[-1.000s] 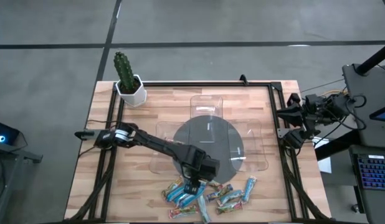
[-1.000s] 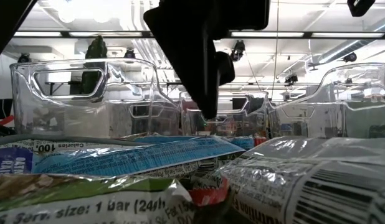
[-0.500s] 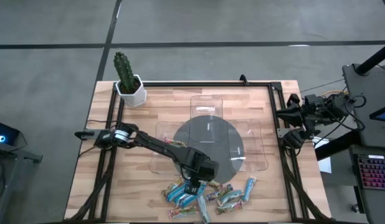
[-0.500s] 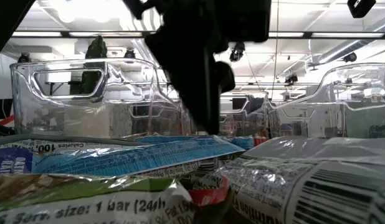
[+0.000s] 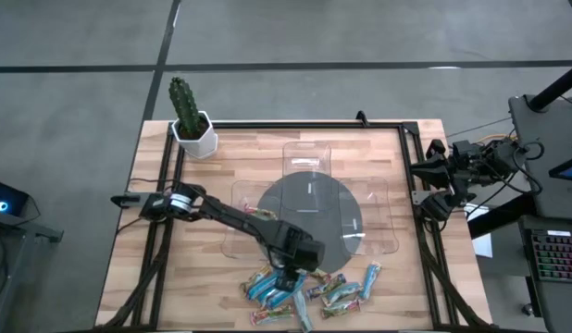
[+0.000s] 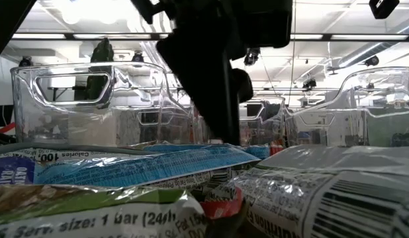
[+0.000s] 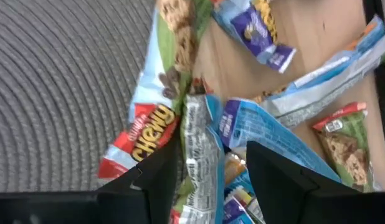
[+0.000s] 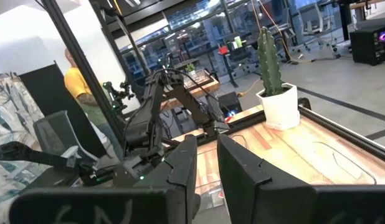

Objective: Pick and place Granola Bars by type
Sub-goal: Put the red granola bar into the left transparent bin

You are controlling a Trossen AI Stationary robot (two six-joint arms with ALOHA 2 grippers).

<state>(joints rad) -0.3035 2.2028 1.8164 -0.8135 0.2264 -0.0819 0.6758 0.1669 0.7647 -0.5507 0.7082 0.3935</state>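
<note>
Several granola bars (image 5: pixel 309 289) lie in a loose heap near the table's front edge, in teal, blue, green and red wrappers. My left gripper (image 5: pixel 288 277) points steeply down over the heap's left part, open. In the left wrist view its fingers (image 7: pixel 211 180) stand on either side of a silver and teal bar (image 7: pixel 202 146). Whether they touch it I cannot tell. A red "Chewy" bar (image 7: pixel 146 137) lies beside that bar, partly on the grey round mat (image 7: pixel 55 93). My right gripper (image 8: pixel 206 168) waits at the table's right edge (image 5: pixel 418 185), its fingers a narrow gap apart around nothing.
Clear plastic trays (image 5: pixel 309 157) (image 5: pixel 379 217) (image 5: pixel 238 227) stand around the grey round mat (image 5: pixel 314 217) in mid table. A potted cactus (image 5: pixel 189 116) stands at the far left corner. The low view shows bars (image 6: pixel 145 165) close in front and the trays (image 6: pixel 92 99) behind.
My left gripper has sunk a little toward the heap of bars and the table's near edge, staying open. The bars have not moved.
</note>
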